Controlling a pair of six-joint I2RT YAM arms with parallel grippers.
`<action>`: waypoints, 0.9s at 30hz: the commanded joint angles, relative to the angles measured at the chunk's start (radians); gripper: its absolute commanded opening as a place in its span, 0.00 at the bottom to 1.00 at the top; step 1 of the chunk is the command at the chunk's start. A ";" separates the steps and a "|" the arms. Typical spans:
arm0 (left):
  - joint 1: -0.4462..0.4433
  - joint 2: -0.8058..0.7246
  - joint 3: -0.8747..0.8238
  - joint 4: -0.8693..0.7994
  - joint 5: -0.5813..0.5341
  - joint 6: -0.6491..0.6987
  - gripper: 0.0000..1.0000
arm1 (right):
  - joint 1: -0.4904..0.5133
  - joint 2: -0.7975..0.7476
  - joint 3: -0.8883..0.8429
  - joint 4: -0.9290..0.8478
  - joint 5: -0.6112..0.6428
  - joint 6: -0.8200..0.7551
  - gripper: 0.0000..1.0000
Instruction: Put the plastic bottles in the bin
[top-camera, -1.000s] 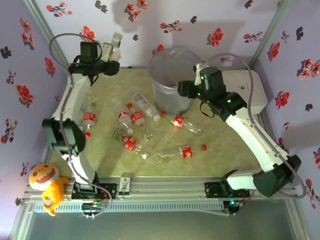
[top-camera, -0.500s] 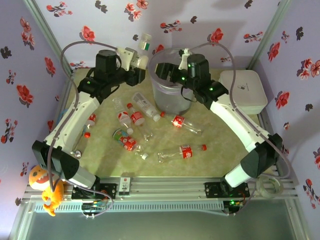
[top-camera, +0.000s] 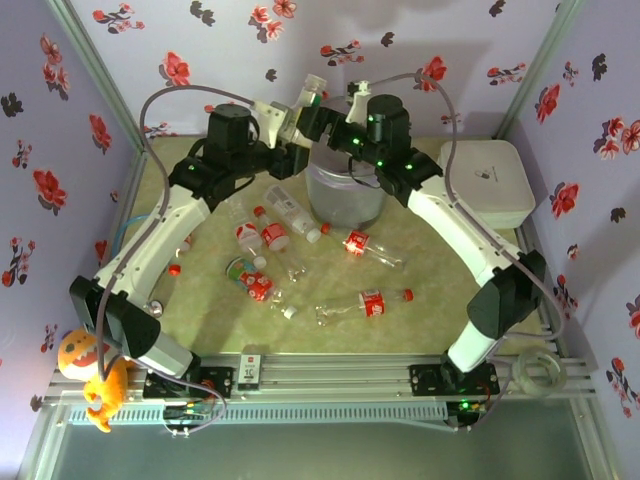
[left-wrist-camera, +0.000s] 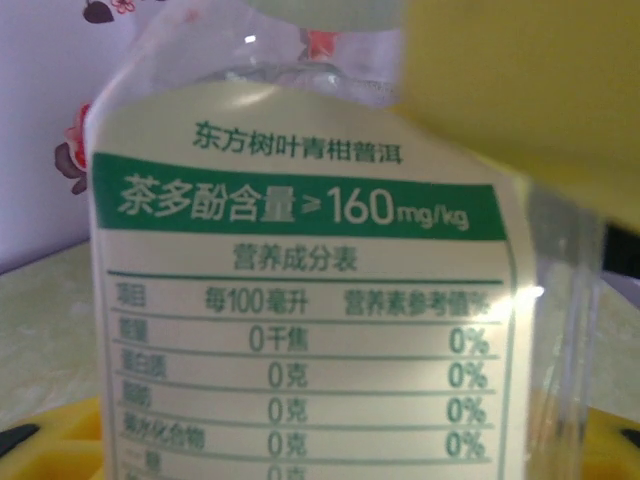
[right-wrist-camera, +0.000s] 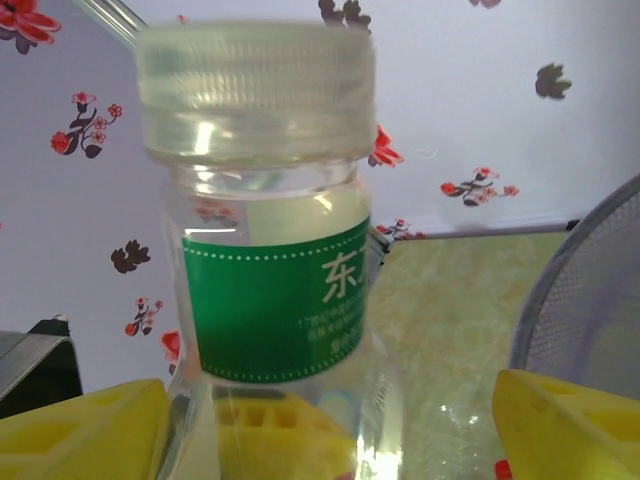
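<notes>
- Nearest you, red-label bottles (top-camera: 372, 303) lie scattered on the table (top-camera: 440, 310), in front of the bin (top-camera: 345, 200).
- Your left gripper (top-camera: 298, 125) pinches a green-label bottle (left-wrist-camera: 300, 300) by the bin's far-left rim; its label reads "东方树叶青柑普洱", "茶多酚含量 >160mg/kg", "营养成分表".
- Your right gripper (right-wrist-camera: 330, 425) stands spread either side of that bottle's neck; the green band shows "东".

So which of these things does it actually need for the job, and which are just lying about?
For the job:
raised bottle
loose bottles
bin

Just lying about:
white box
plush toy
clear ring
</notes>
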 joint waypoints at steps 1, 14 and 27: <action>-0.024 0.010 0.038 0.051 0.035 -0.005 0.48 | 0.004 0.027 0.021 0.024 -0.021 0.031 0.84; -0.032 -0.001 -0.002 0.155 0.033 -0.030 0.65 | -0.052 0.010 -0.048 0.053 -0.004 0.097 0.56; -0.031 -0.043 -0.036 0.279 0.054 -0.077 1.00 | -0.221 -0.042 -0.081 0.171 -0.076 0.147 0.48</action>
